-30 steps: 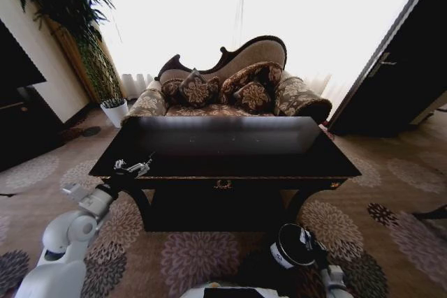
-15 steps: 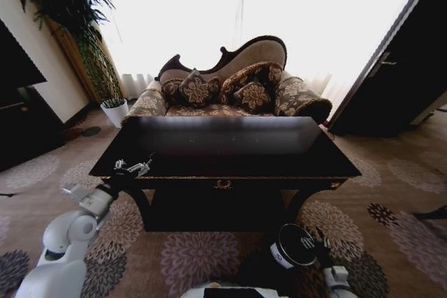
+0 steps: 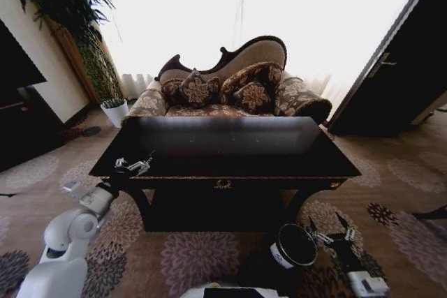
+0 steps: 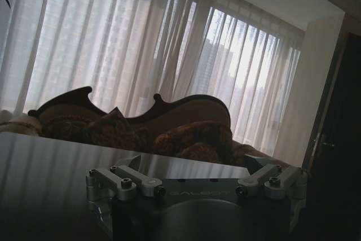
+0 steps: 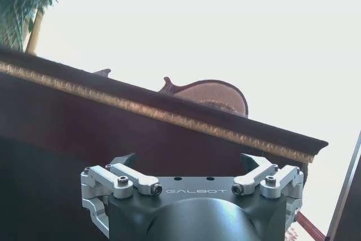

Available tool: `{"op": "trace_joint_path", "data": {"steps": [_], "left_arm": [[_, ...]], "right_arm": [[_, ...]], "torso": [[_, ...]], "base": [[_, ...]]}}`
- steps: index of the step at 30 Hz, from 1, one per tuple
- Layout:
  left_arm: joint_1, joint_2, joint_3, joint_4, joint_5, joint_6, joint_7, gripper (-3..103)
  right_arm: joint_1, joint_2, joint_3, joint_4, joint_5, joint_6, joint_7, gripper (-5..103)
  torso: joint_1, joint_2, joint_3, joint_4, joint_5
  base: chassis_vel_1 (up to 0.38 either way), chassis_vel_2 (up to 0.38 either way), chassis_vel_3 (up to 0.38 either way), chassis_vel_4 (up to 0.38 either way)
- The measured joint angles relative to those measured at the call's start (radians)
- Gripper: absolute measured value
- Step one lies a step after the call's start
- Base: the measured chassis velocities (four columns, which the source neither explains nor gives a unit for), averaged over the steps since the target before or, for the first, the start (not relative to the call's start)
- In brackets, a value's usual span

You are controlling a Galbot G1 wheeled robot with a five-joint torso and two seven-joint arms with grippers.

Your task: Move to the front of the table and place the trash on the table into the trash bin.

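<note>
Glossy black table (image 3: 230, 146), head view: no trash in sight on it; bin (image 3: 294, 246) on the carpet below its front edge, right gripper (image 3: 331, 232) splayed, empty, just beside. Left gripper (image 3: 132, 166), fingers spread and empty, at the table's left front corner. Wrist views: left looks across the tabletop (image 4: 51, 162), right at the gold-trimmed apron (image 5: 141, 111); the bin looks light and stiff, best taken by the rim.

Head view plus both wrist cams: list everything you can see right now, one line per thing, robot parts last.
table: one, dark wood with glossy black top, centre, directly ahead; no litter visible on its top
trash bin: one, black with white label, on the carpet below the table's front right
sofa: one, brown patterned with cushions, behind the table
potted plant: one, green in a white pot, far left by the wall
curtains: sheer white, across the window behind the sofa
door: one, dark, right side
carpet: floral, beige and brown, floor
left gripper: open, over the table's front left corner
right gripper: open, low, right of the trash bin
</note>
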Motion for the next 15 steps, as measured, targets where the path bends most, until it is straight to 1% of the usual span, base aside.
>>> {"op": "trace_joint_path", "data": {"steps": [2,3,4,6,8,9,10,11,12,13,14,15], "left_arm": [[0.000,0.000,0.000,0.002,0.000,0.000,0.000,100],[0.000,0.000,0.000,0.002,0.000,0.000,0.000,100],[0.000,0.000,0.000,0.002,0.000,-0.001,0.000,100],[0.000,-0.002,0.001,0.001,0.000,-0.002,-0.001,100],[-0.001,-0.005,0.002,-0.005,-0.001,-0.002,-0.003,100],[-0.001,-0.005,0.002,-0.005,-0.001,-0.002,-0.003,100],[-0.001,-0.006,0.002,-0.010,-0.002,-0.002,-0.005,100],[-0.001,-0.008,0.002,-0.013,-0.002,-0.002,-0.006,100],[0.000,-0.013,0.004,-0.024,-0.003,-0.001,-0.012,100],[0.001,-0.019,0.005,-0.030,-0.003,0.001,-0.020,100],[0.001,-0.019,0.005,-0.030,-0.003,0.001,-0.020,100],[0.002,-0.027,0.008,-0.039,-0.002,0.006,-0.032,100]], "right_arm": [[-0.012,0.006,0.007,0.054,0.053,-0.007,0.004,100],[-0.012,0.006,0.007,0.054,0.053,-0.007,0.004,100],[-0.016,0.007,0.011,0.089,0.084,-0.020,0.012,100],[-0.019,0.006,0.017,0.141,0.116,-0.047,0.038,100],[-0.013,-0.010,0.023,0.242,0.150,-0.120,0.111,100],[-0.013,-0.010,0.023,0.242,0.150,-0.120,0.111,100],[-0.006,-0.022,0.022,0.289,0.159,-0.162,0.155,100],[0.000,-0.031,0.017,0.315,0.163,-0.189,0.183,100],[0.030,-0.068,-0.009,0.396,0.175,-0.279,0.279,100],[0.052,-0.086,-0.028,0.432,0.182,-0.327,0.326,100],[0.052,-0.086,-0.028,0.432,0.182,-0.327,0.326,100],[0.077,-0.101,-0.050,0.462,0.192,-0.373,0.368,100]], "torso": [[0.000,0.000,0.000,0.0001,0.0000],[0.000,0.000,0.000,0.0001,0.0000],[0.000,0.000,0.000,0.0001,0.0000],[0.000,0.000,0.000,0.0001,-0.0001],[0.000,0.000,0.000,0.0001,-0.0001],[0.000,0.000,0.000,0.0001,-0.0001],[0.000,0.000,0.000,0.0001,-0.0001],[0.000,0.000,0.000,0.0001,-0.0003],[0.000,0.000,0.000,0.0002,-0.0002],[0.000,0.000,0.000,0.0002,-0.0005],[0.000,0.000,0.000,0.0002,-0.0005],[0.000,0.000,0.000,0.0003,-0.0003]], "base": [[0.000,0.000,0.000,0.000],[0.000,0.000,0.000,0.000],[0.000,0.000,0.000,0.000],[0.000,0.000,0.000,0.000],[0.000,0.000,0.000,0.000],[0.000,0.000,0.000,0.000],[0.000,0.000,0.000,0.000],[0.000,0.000,0.000,0.000],[0.000,0.000,0.000,0.000],[0.000,0.000,0.000,0.000],[0.000,0.000,0.000,0.000],[0.000,0.000,0.000,0.000]]}}
